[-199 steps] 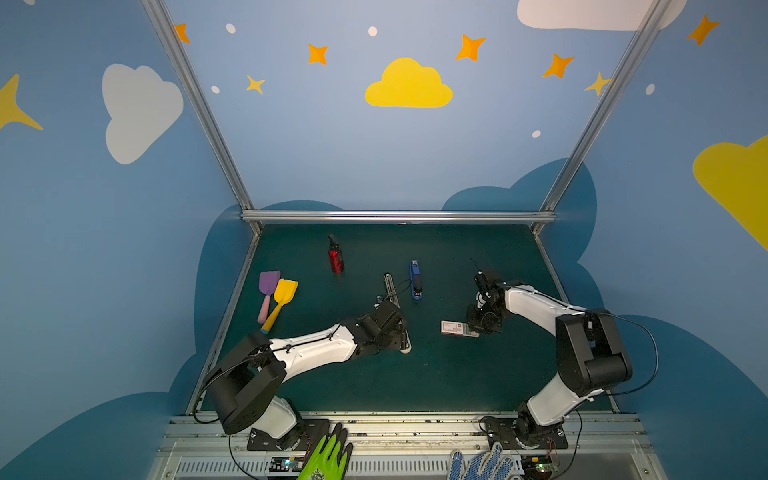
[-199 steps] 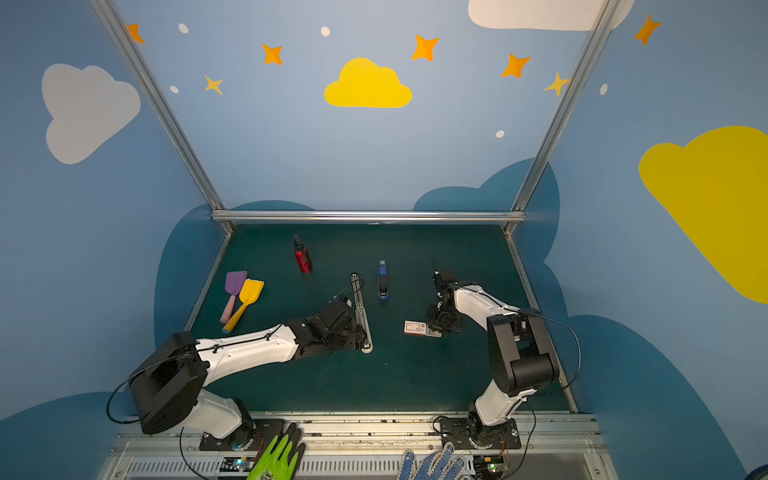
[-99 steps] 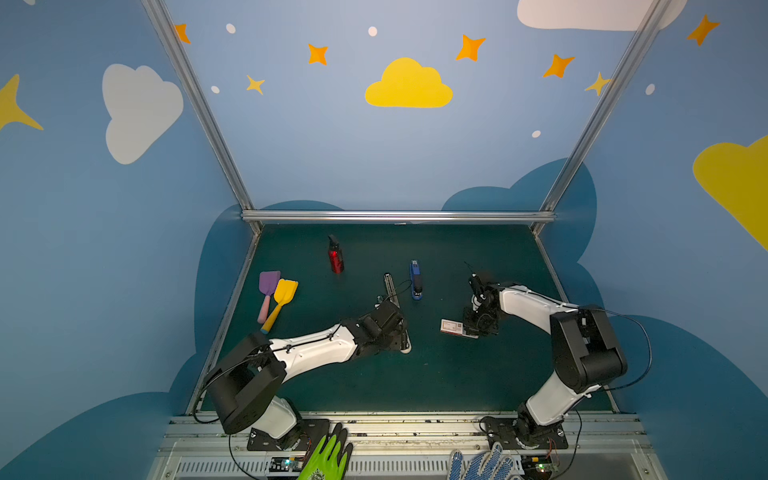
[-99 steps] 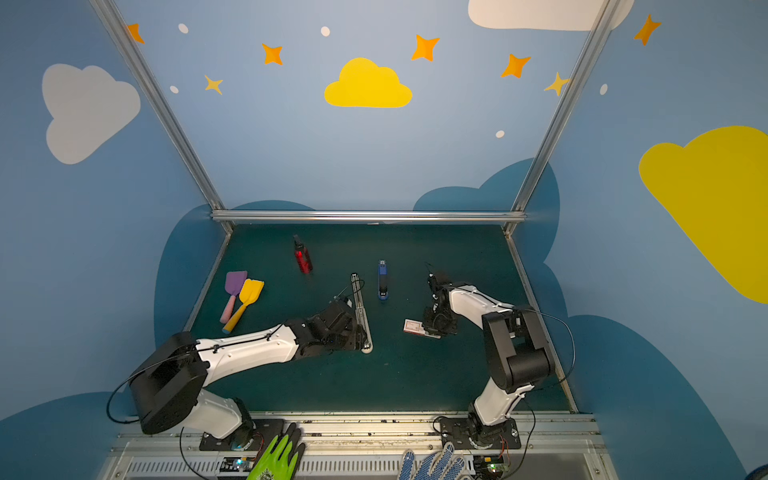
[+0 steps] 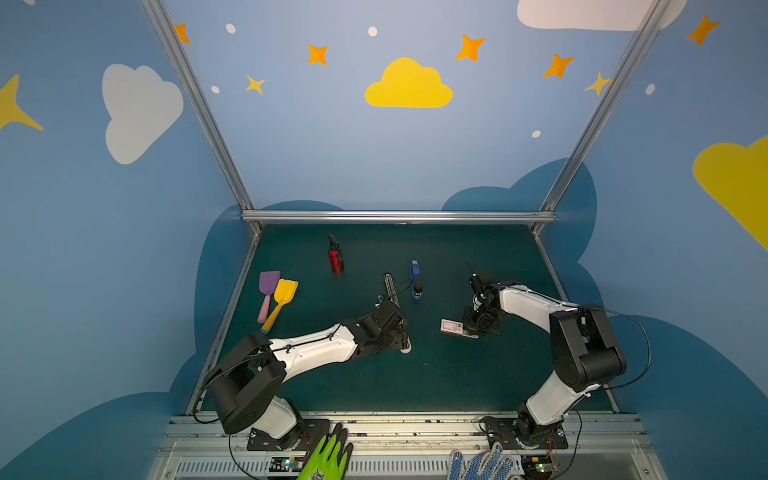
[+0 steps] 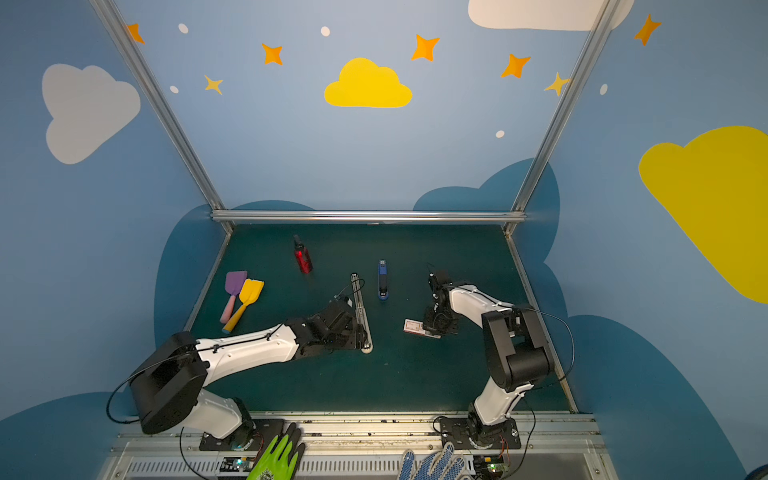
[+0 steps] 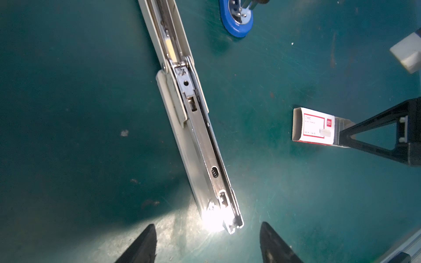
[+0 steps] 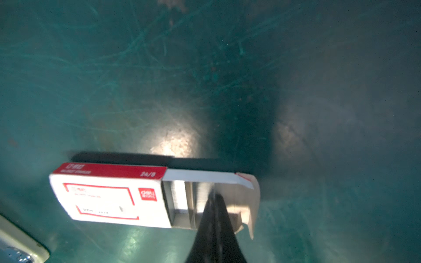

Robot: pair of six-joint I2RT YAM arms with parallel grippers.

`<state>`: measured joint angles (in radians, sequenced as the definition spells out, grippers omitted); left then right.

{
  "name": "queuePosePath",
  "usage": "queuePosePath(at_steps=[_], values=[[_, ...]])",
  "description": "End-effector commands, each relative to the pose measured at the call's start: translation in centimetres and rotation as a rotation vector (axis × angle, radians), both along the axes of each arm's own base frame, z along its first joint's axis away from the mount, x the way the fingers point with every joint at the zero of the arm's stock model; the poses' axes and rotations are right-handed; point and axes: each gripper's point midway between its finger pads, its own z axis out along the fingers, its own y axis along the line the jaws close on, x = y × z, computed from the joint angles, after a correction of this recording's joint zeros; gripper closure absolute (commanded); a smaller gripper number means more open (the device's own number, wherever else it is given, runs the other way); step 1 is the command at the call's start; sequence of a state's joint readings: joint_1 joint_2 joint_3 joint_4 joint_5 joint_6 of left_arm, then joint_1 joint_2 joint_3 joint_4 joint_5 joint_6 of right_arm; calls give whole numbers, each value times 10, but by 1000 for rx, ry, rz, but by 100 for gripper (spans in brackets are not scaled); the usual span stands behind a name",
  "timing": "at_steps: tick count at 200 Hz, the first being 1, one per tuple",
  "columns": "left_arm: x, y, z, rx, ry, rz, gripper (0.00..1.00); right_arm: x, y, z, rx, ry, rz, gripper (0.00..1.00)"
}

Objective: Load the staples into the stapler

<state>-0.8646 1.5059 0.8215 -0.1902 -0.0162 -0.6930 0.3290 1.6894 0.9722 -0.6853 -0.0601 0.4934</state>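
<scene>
The stapler [image 5: 395, 307] [image 6: 360, 309] lies swung open flat on the green mat, its metal magazine [image 7: 205, 145] facing up. My left gripper [image 7: 206, 224] [image 5: 401, 338] is open, one finger on each side of the stapler's near end and touching nothing. The white, red-printed box [image 5: 451, 327] [image 6: 413, 326] [image 7: 314, 126] has its tray slid out, showing grey staples [image 8: 180, 195]. My right gripper [image 8: 214, 198] [image 5: 471, 328] is shut, tips down in the tray among the strips. Whether a strip is pinched does not show.
A small blue stapler [image 5: 415, 282] [image 7: 237, 20] lies just beyond the open one. A red bottle [image 5: 336, 259] stands at the back; purple [image 5: 269, 286] and yellow [image 5: 284, 293] spatulas lie at the left. Gloves [image 5: 328, 457] rest on the front rail.
The right gripper has shifted slightly left over the box's tray and closed its jaws. The left arm and the stapler have not moved.
</scene>
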Motion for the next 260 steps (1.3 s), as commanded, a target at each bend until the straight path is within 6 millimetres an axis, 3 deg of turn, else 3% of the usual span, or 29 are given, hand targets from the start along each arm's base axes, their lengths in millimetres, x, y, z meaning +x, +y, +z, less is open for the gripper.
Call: queuePosePath(at_steps=[1,42,104,120,144,167,206,233,260], values=[[4,-1,4,-1,-9,9,29,-2,-3,-4,-27,23,1,100],[6,0,13,-8,-31,18,28,2,-5,17,-27,-33,8,100],[16,7,46,-74,-95,57,27,7,2,57,42,-153,65,100],[18,7,56,-131,-91,52,27,9,17,75,135,-219,118,100],[23,3,79,-302,-75,23,28,8,60,121,391,-356,262,100],[27,1,113,-502,-77,-21,36,0,97,170,634,-466,390,100],[25,5,176,-772,-144,-125,44,-19,133,237,949,-575,544,100],[14,0,209,-877,-178,-234,48,-33,152,265,1099,-580,633,100],[3,-5,238,-986,-230,-329,52,-50,170,277,1203,-531,721,100]])
